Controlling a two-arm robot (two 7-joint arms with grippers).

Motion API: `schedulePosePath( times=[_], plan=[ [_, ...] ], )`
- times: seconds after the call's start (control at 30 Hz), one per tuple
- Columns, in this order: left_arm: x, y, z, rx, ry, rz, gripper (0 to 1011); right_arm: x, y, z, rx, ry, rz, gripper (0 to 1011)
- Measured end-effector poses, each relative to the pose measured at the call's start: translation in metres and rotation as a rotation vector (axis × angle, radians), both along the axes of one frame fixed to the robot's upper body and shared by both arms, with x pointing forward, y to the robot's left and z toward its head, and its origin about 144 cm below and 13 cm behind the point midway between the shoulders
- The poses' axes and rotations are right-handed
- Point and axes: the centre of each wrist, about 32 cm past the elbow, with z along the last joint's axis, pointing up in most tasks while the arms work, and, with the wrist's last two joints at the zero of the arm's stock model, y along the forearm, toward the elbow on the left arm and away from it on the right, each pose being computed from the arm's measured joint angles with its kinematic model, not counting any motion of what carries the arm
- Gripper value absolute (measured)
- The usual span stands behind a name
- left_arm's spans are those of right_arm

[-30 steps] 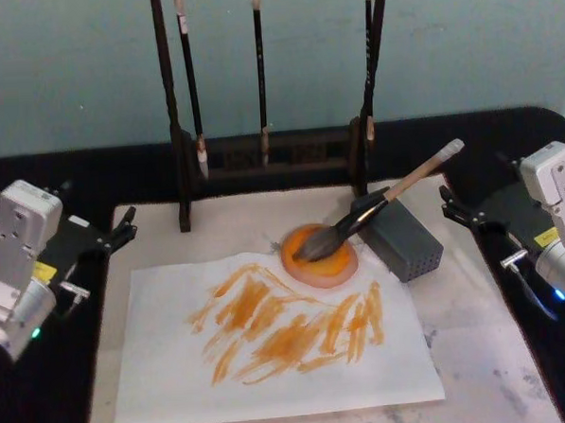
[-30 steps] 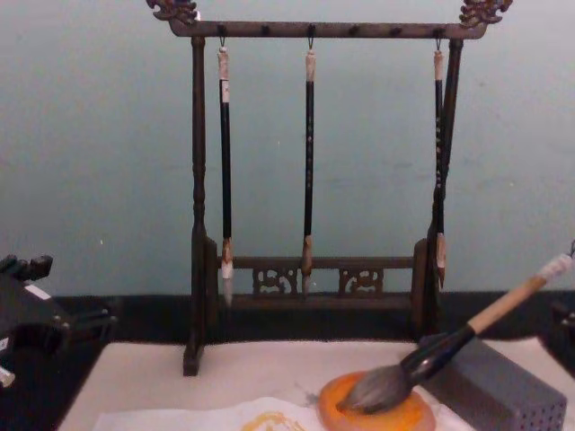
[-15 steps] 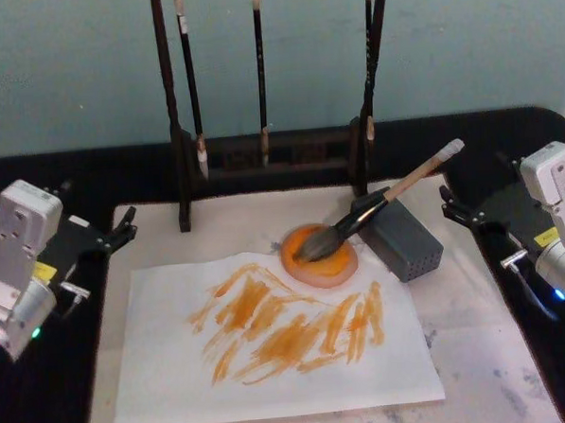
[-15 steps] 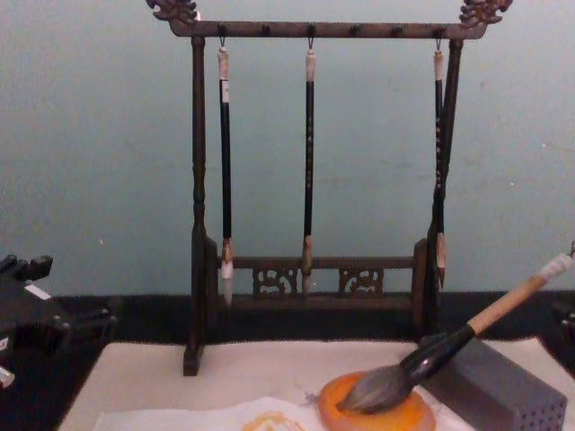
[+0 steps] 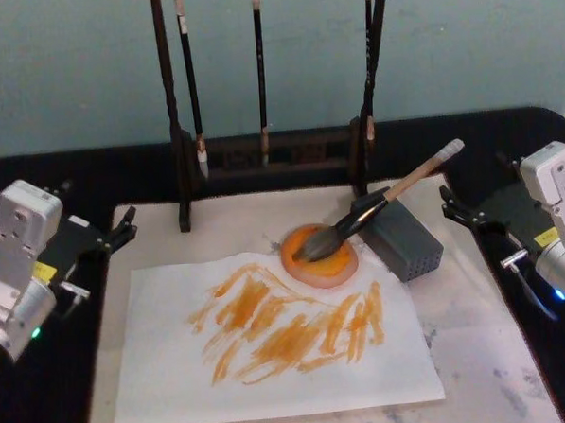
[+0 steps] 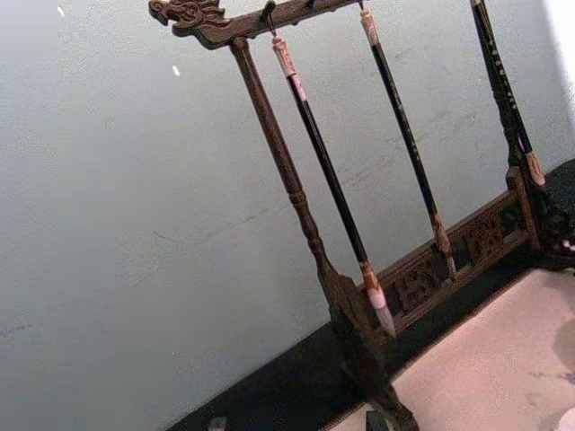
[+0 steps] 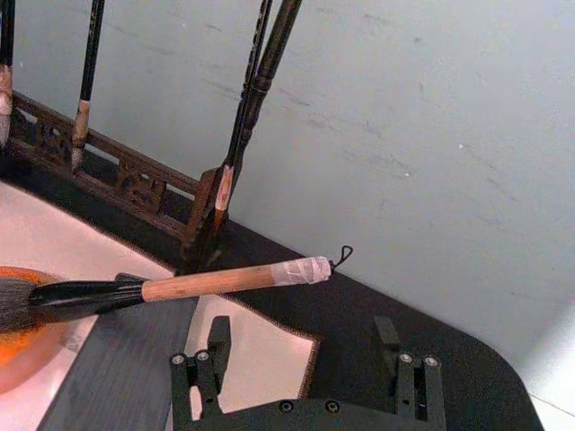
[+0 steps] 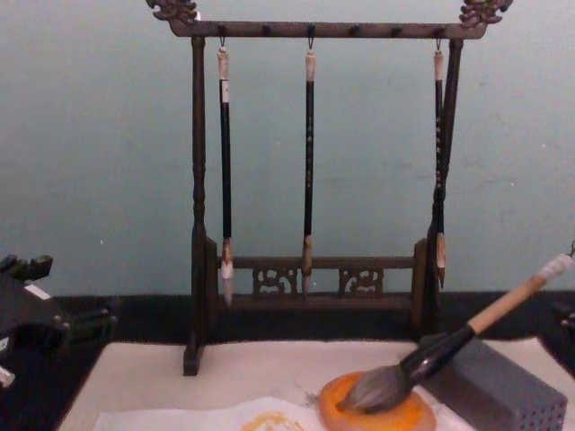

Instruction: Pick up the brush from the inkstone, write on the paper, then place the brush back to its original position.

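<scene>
The brush point(image 5: 372, 210) lies at rest with its bushy bristles on the round orange inkstone point(image 5: 320, 260) and its black shaft leaning on a grey block point(image 5: 404, 240). Its tan handle and whitish looped end point(image 7: 301, 269) point up and to the right. The paper point(image 5: 272, 364) lies in front of the inkstone, covered with orange strokes. My left gripper point(image 5: 111, 228) hovers open and empty at the mat's left edge, far from the brush. At the right edge my right gripper point(image 7: 305, 352) is open and empty, a little short of the brush's handle end.
A dark wooden rack point(image 8: 310, 278) stands at the back with three slim brushes hanging from it. A beige felt mat point(image 5: 489, 352) lies under everything on a black table. The grey perforated block point(image 8: 503, 391) sits right of the inkstone point(image 8: 377, 415).
</scene>
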Motion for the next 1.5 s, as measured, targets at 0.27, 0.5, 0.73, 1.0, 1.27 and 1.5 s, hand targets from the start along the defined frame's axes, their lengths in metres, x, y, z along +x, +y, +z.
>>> schedulePosePath(
  times=[0.27, 0.5, 0.73, 1.0, 1.27, 1.5],
  plan=[
    [0.0, 0.0, 0.0, 0.0, 0.0, 0.0, 1001, 0.0, 0.0, 0.0, 0.0, 0.0, 0.0, 1000],
    [0.0, 0.0, 0.0, 0.0, 0.0, 0.0, 1001, 0.0, 0.0, 0.0, 0.006, 0.002, 0.001, 1000],
    [0.0, 0.0, 0.0, 0.0, 0.0, 0.0, 1001, -0.003, -0.001, 0.004, 0.104, 0.036, 0.015, 1000],
    [0.0, 0.0, 0.0, 0.0, 0.0, 0.0, 1001, -0.005, -0.003, 0.009, 0.353, 0.133, 0.047, 1000],
    [0.0, 0.0, 0.0, 0.0, 0.0, 0.0, 1001, 0.004, 0.0, 0.01, 0.676, 0.266, 0.045, 1000],
    [0.0, 0.0, 0.0, 0.0, 0.0, 0.0, 1001, 0.014, 0.005, 0.006, 0.865, 0.355, 0.039, 1000]
  ],
)
